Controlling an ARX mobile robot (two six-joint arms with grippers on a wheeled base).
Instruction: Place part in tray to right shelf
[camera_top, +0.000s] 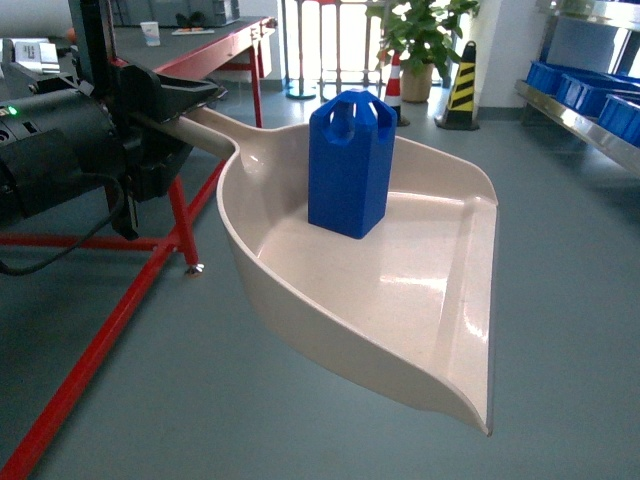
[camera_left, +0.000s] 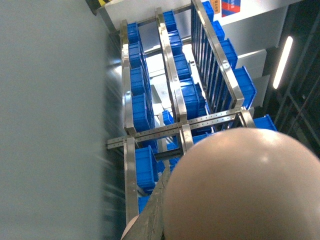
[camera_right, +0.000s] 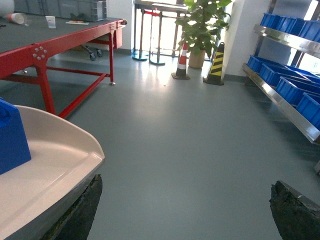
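The beige tray (camera_top: 400, 300) hangs above the floor, its long handle held at the left by my left gripper (camera_top: 185, 105), which is shut on it. The blue part (camera_top: 350, 165) stands upright in the back of the tray, loop handle on top. In the left wrist view the tray's rounded underside (camera_left: 245, 185) fills the lower right beside one grey finger (camera_left: 152, 217). My right gripper (camera_right: 187, 210) is open over bare floor, its left finger beside and just under the tray's edge (camera_right: 60, 160); the part (camera_right: 10, 137) shows at the far left. The right shelf (camera_top: 585, 115) stands at the right, apart from the tray.
Blue crates (camera_top: 575, 85) sit on the shelf (camera_right: 287, 97); the left wrist view shows its steel rails and crates (camera_left: 172, 100). A red-framed table (camera_top: 205, 50) is at the left. A potted plant (camera_top: 425, 40) and striped cones (camera_top: 462, 85) stand at the back.
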